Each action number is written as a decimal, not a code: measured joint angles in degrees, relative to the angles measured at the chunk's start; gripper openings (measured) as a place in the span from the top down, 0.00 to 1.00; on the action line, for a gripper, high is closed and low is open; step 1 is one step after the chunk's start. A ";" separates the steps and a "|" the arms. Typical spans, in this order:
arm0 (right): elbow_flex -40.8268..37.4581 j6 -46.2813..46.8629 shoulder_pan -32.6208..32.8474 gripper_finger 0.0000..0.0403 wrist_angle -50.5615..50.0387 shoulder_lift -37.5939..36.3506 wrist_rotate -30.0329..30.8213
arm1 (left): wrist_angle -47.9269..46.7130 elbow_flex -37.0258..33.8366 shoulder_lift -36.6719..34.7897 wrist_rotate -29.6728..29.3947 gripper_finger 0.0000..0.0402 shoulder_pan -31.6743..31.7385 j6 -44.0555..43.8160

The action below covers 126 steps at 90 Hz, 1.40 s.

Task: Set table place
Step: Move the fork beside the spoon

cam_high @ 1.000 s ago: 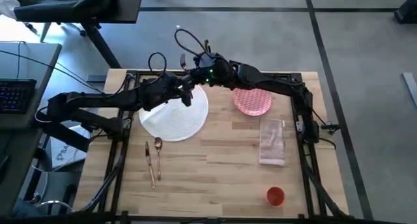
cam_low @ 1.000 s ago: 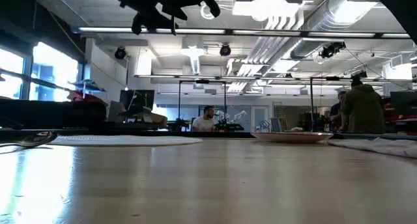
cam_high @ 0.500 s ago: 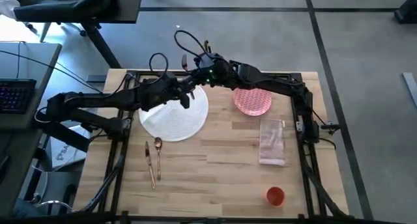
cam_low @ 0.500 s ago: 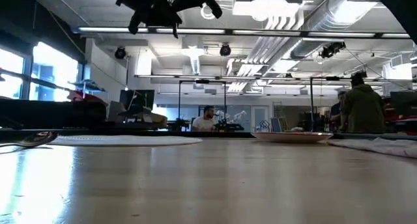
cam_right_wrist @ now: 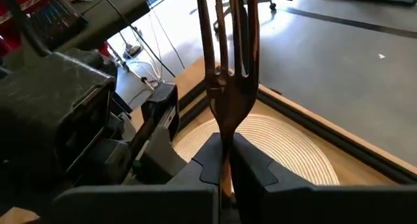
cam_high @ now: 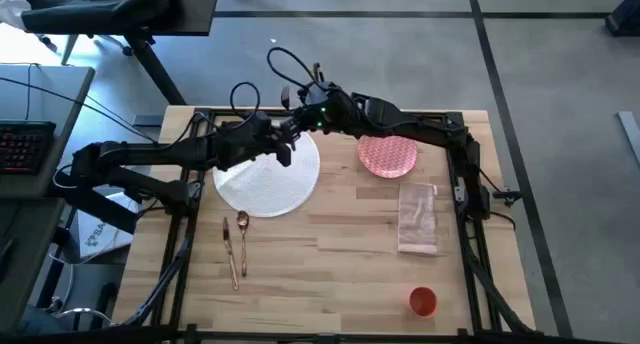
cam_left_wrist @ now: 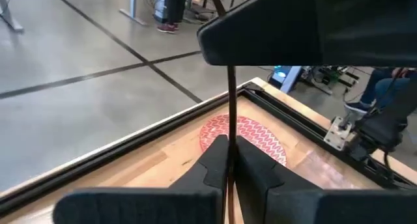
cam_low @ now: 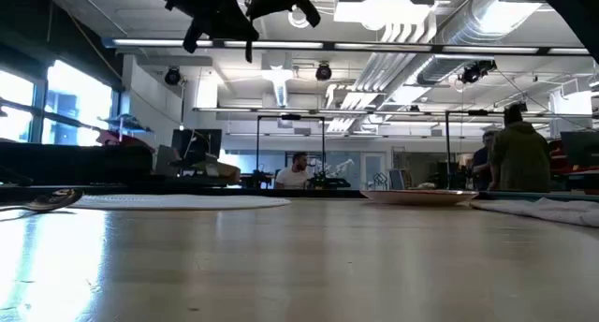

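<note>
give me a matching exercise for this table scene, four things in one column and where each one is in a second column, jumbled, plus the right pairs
Things:
1. fork
2. orange cup
3. napkin
4. spoon

Places, as seen from above:
A. lying flat near the table's right edge, just below the pink plate
B. held up in the air in the right pincer
C. lying below the large white placemat, on the left side
D. standing alone near the bottom right corner

Pairs: 1-B, 2-D, 3-A, 4-C
</note>
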 joint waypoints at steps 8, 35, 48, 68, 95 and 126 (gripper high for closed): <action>-0.02 -1.99 -0.31 0.98 -0.97 -0.23 -1.17 | -4.20 0.90 -0.55 1.18 1.00 0.14 -2.13; 0.03 -4.86 -3.43 0.69 -14.34 -3.98 -2.25 | -23.05 1.92 -5.95 6.39 1.00 0.47 -16.82; 0.00 -11.27 -4.21 0.59 -21.44 -7.12 -2.98 | -33.05 -0.09 -7.62 16.76 1.00 -1.53 -27.62; 0.00 -24.74 -5.44 0.56 -32.90 -11.25 -11.28 | -29.57 -11.21 -10.11 23.63 1.00 -15.71 -54.78; 0.00 -32.58 -7.83 0.56 -38.54 -16.50 -11.55 | -18.93 -17.09 -7.85 7.16 1.00 -39.83 -89.36; 0.02 -33.22 -10.96 0.56 -38.00 -18.18 -11.63 | -27.25 -17.02 -5.67 13.48 1.00 -50.41 -100.74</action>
